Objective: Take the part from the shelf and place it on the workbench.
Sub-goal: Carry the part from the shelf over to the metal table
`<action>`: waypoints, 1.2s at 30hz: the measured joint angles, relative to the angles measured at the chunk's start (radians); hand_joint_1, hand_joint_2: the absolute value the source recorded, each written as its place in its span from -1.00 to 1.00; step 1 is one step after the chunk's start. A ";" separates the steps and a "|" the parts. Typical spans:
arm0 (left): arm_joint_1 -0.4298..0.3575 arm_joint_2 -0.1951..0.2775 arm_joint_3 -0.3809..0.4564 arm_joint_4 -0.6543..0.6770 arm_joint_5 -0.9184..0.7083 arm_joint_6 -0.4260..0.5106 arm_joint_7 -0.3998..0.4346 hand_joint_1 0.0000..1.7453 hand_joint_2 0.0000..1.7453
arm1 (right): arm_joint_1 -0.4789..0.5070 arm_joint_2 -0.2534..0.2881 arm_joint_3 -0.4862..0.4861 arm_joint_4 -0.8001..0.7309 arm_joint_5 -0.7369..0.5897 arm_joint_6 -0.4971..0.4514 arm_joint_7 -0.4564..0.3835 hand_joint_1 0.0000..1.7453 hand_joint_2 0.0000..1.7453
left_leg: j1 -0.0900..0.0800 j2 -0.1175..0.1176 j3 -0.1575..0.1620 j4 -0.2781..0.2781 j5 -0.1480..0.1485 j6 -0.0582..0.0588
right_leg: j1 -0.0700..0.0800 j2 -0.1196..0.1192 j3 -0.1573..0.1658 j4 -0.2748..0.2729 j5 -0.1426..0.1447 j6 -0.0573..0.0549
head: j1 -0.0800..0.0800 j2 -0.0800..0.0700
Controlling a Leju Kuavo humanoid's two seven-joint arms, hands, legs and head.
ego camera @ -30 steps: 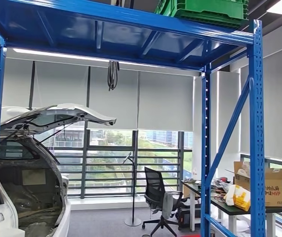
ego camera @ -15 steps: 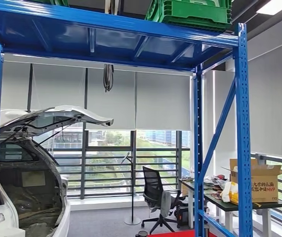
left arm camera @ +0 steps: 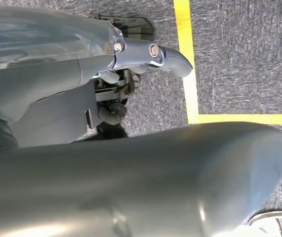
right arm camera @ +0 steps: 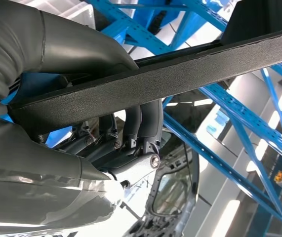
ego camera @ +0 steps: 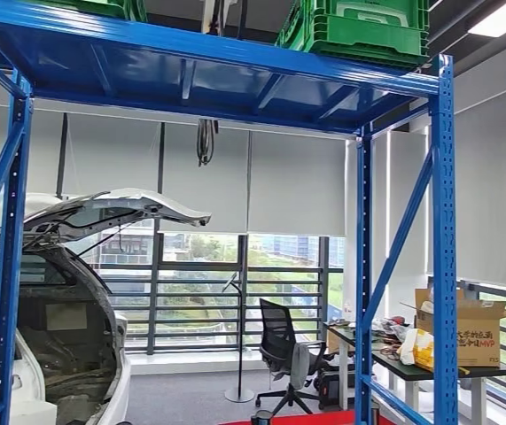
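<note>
Part (right arm camera: 161,79) (dark, flat) gripped in right robot hand (right arm camera: 105,123).

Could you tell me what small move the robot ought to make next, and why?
Probably turn away from the blue shelf toward a workbench, keeping the grip. The right hand already grips the long black part, the left hand hangs over the floor, and the head view faces the shelf frame.

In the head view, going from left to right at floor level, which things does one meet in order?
White car with its raised tailgate → thin black floor stand → black office chair → blue steel shelf post → cluttered dark desk → brown cardboard box.
</note>
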 joint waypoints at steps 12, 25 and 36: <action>0.005 0.000 0.000 0.000 0.000 0.000 -0.004 -1.00 1.00 | 0.005 0.003 0.000 0.000 0.000 0.000 -0.001 1.00 1.00 | 0.004 0.000 -0.094 0.249 -0.121 -0.042 | 0.005 -0.006 0.003 -0.078 0.043 -0.041 | 0.000 0.000; 0.002 0.002 0.000 0.000 0.000 0.002 -0.011 -1.00 1.00 | 0.004 0.001 0.001 0.002 0.046 -0.028 0.004 1.00 1.00 | 0.005 -0.007 0.021 -0.005 -0.019 -0.001 | -0.001 0.001 -0.124 0.184 -0.090 0.012 | 0.000 0.000; 0.004 0.002 0.000 0.000 -0.003 0.002 -0.011 -1.00 1.00 | 0.003 0.001 0.002 0.004 0.051 -0.031 0.007 1.00 1.00 | 0.012 -0.068 -0.002 0.001 -0.012 -0.031 | -0.005 0.042 -0.006 -0.061 0.039 -0.011 | 0.000 0.000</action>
